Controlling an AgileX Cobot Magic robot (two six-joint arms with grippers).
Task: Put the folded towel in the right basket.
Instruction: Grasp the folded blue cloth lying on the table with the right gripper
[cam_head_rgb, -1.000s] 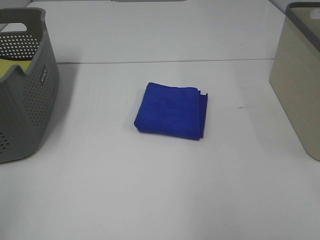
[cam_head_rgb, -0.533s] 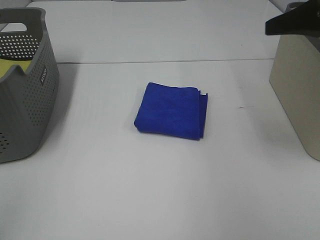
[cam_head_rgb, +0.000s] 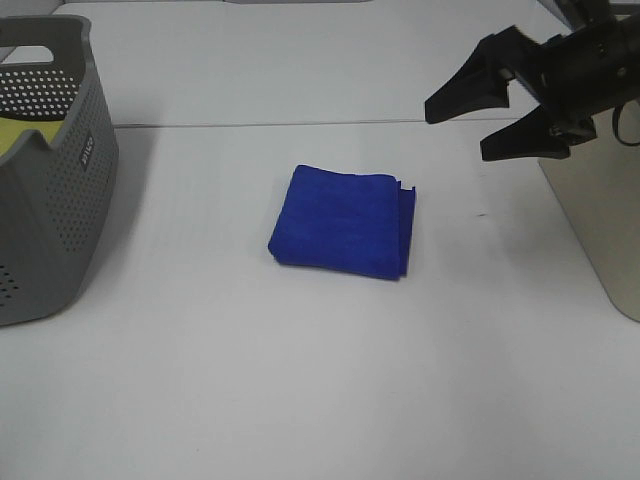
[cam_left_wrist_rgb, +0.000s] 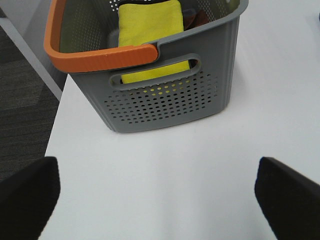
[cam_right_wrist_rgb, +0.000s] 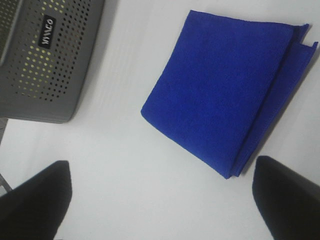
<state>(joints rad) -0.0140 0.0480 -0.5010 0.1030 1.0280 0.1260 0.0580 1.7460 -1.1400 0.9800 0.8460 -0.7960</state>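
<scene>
The folded blue towel (cam_head_rgb: 345, 220) lies flat on the white table near the middle; it also shows in the right wrist view (cam_right_wrist_rgb: 230, 90). The right basket (cam_head_rgb: 600, 210) is beige and stands at the table's right edge. My right gripper (cam_head_rgb: 470, 125) is open and empty, in the air to the right of and beyond the towel, in front of the beige basket. In the right wrist view its two dark fingertips (cam_right_wrist_rgb: 35, 200) sit at the lower corners. My left gripper (cam_left_wrist_rgb: 160, 192) is open and empty over bare table beside the grey basket.
A grey perforated basket (cam_head_rgb: 45, 180) with an orange handle (cam_left_wrist_rgb: 100, 55) stands at the left, holding a yellow cloth (cam_left_wrist_rgb: 150, 30). The table's left edge and dark floor (cam_left_wrist_rgb: 25, 100) show in the left wrist view.
My right arm has come into the high view from the upper right and moved left and down toward the towel. The towel and baskets have not moved.
</scene>
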